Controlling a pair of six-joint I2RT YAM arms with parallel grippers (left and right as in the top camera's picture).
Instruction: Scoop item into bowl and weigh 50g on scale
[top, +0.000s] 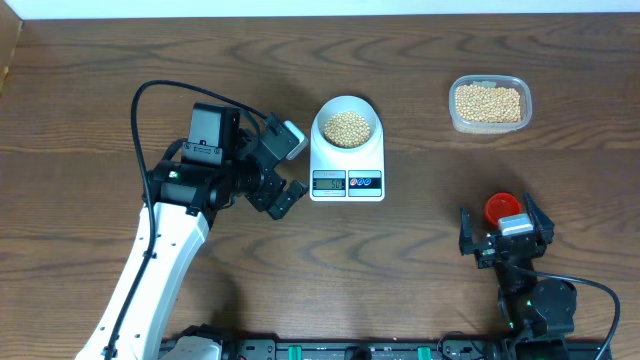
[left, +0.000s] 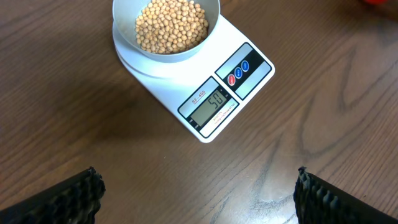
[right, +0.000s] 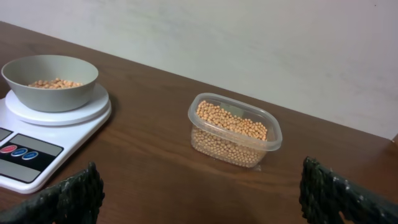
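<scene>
left claw (top: 291, 168) stood wide open, empty; scale (top: 345, 160) with bowl (top: 320, 118) lay just to its right, nearer this arm.

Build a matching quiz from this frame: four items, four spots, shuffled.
Items
1. small pale round bowl of tan beans
2. flat white digital kitchen scale
3. clear rectangular plastic tub
4. red round object

Spots
A. back right, part full of beans
B. front right, by the open right fingers
C. centre, display showing digits
D. on the scale's platform

Pairs: 1-D, 2-C, 3-A, 4-B
</scene>
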